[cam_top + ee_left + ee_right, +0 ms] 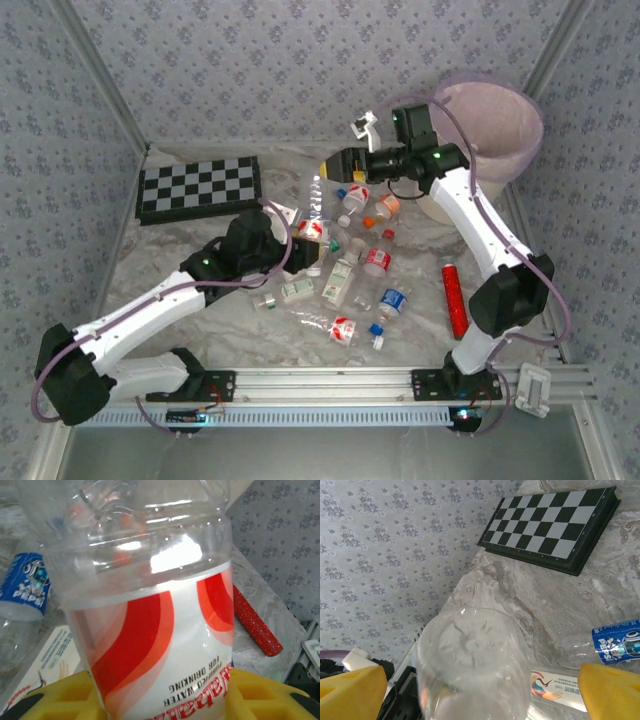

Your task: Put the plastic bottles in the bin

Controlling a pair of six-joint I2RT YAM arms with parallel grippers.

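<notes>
From above, the bottles (pixel 365 265) lie heaped mid-tabletop (pixel 150 240), with none visible in the bin (pixel 535 130) at the far right corner. The left tool (pixel 305 250) is held up above the heap's left part. The right tool (pixel 335 165) hangs past the heap's far side, pointing toward the chessboard (pixel 200 188) and away from the bin.

At the left wrist, the left tool (pixel 160 702) is clamped on a red-label bottle (pixel 155 645), with yellow fingers (pixel 60 700) pressed to both sides of the label. A blue-label bottle (pixel 22 585) lies behind it, and a red cylinder (pixel 255 622) rests off to the right.

At the right wrist, the right tool (pixel 480 695) stands apart. Its fingers (pixel 350 692) flank a clear bottle (pixel 470 665) with a gap on each side, and I cannot tell what supports it.

I'd judge the left arm has finished its grasp. It now needs to pass the bottle, already clear of the heap, to the right tool. The right tool would have to close before it lifts anything.
</notes>
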